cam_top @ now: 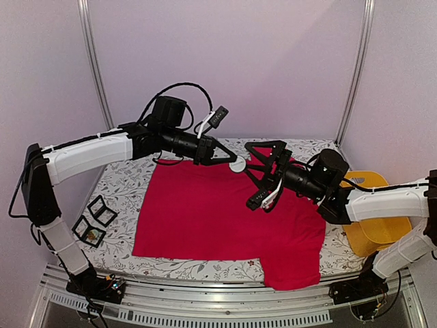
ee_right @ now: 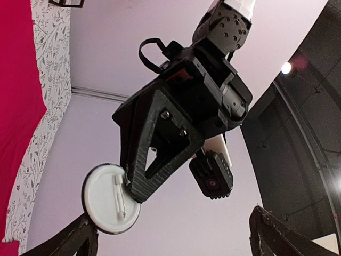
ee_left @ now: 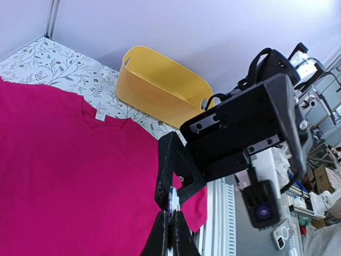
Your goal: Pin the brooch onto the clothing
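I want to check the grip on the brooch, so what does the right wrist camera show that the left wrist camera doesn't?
Only the right wrist view: the brooch with its white back and pin facing the camera, pinched by the left gripper, and the right gripper open wide. Only the left wrist view: the yellow basket and the white label at the neck of the T-shirt. Both: the red T-shirt on the floral tablecloth.

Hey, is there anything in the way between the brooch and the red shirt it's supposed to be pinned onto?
Nothing visible. The left gripper holds the brooch by its edge above the far edge of the shirt, which lies bare below it. The right gripper stands open beside the brooch, not beneath it.
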`<state>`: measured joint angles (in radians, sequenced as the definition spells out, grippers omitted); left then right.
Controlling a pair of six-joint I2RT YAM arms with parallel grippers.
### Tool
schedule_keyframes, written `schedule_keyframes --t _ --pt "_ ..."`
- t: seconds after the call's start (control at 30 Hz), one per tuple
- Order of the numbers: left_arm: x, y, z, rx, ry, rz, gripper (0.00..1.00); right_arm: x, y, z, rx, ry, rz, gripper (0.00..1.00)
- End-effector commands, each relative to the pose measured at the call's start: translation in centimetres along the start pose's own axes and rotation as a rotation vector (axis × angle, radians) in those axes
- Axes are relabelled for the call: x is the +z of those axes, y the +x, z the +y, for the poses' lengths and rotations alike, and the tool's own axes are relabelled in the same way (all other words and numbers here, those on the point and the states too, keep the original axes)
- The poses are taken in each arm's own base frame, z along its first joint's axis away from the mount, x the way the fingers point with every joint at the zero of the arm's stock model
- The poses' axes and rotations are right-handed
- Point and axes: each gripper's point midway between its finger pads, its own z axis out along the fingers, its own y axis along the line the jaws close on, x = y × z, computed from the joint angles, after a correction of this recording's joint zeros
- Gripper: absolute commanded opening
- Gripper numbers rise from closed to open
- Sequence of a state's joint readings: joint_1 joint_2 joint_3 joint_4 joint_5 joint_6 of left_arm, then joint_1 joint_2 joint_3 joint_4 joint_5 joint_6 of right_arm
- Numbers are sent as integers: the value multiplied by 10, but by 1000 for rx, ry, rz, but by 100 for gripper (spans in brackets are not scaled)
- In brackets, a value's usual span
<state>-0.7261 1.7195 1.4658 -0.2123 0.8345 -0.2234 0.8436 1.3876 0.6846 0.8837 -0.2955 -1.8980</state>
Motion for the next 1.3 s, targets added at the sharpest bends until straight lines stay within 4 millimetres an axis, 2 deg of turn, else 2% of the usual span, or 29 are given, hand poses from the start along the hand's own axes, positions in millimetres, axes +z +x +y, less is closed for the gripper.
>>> schedule_keyframes --t 0.0,0.07,0.1,0.13,0.17,0.27,0.3,0.37,0.47,0.5,0.57,0.63,0.7,0.8,1.0,1.27 --pt "-19 -13 6 102 -140 -52 0 3 40 -51 463 179 107 99" --pt "-23 -12 7 136 -173 -46 0 3 49 -48 812 95 75 99" --pt "-25 -12 6 152 -189 -45 0 2 45 -44 937 3 6 99" --pt "-26 -10 7 171 -205 -39 0 -2 45 -47 1128 -81 -60 99" --pt "-27 -9 6 191 -221 -35 0 -7 48 -52 1245 -145 -108 99" --pt "-26 -5 3 263 -264 -20 0 -10 68 -60 1651 -297 -141 96" --pt "-25 -3 1 285 -267 -14 0 -10 77 -54 1764 -349 -146 93" --pt "-21 -1 -2 316 -265 -4 0 -10 75 -48 1953 -467 -195 81" --pt "-15 1 -3 331 -263 12 0 1 71 -34 2117 -607 -218 56" --pt "-14 2 -2 328 -265 19 0 5 67 -23 2193 -656 -186 49" --pt "-12 3 -3 328 -264 24 0 13 50 -6 2226 -709 -132 45" --pt "-11 4 -3 326 -262 26 0 21 28 -3 2130 -726 -113 46" --pt "-10 5 -4 325 -254 29 0 25 18 -4 2060 -725 -112 44" --pt "-8 7 -6 329 -239 34 0 29 18 -2 2079 -730 -109 32" --pt "-5 8 -9 332 -218 41 0 32 17 12 2099 -743 -63 26" --pt "-3 6 -11 333 -206 40 0 26 10 24 2065 -821 -36 23"
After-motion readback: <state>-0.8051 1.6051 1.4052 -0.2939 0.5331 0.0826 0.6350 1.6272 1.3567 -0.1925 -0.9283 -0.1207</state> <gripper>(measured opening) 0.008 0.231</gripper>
